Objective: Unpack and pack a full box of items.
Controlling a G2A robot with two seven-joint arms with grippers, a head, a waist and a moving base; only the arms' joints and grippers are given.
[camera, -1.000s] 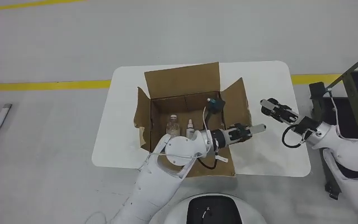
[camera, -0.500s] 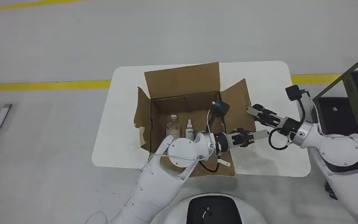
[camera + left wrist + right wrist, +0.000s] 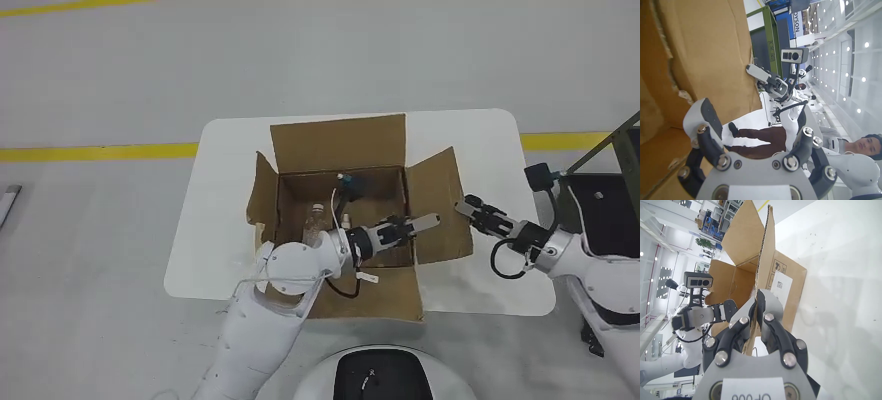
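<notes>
Done: brown cardboard box [image 3: 340, 140] open.
Remaining: you seemingly have small clear bottles [image 3: 315, 218] to unpack.
Right gripper [image 3: 756, 302]: jaws pinching a flap [image 3: 440, 200].
Left gripper [image 3: 755, 117]: jaws spread, empty.

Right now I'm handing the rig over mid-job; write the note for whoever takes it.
Left hand: open, empty, over the box beside its right flap.
Right hand: shut on that flap's outer edge.
Box stands open on the table; a clear bottle sits inside, in its left half; the left arm hides other contents.
Done: flaps open.
Left: bottle to take out at least, then repacking.
</notes>
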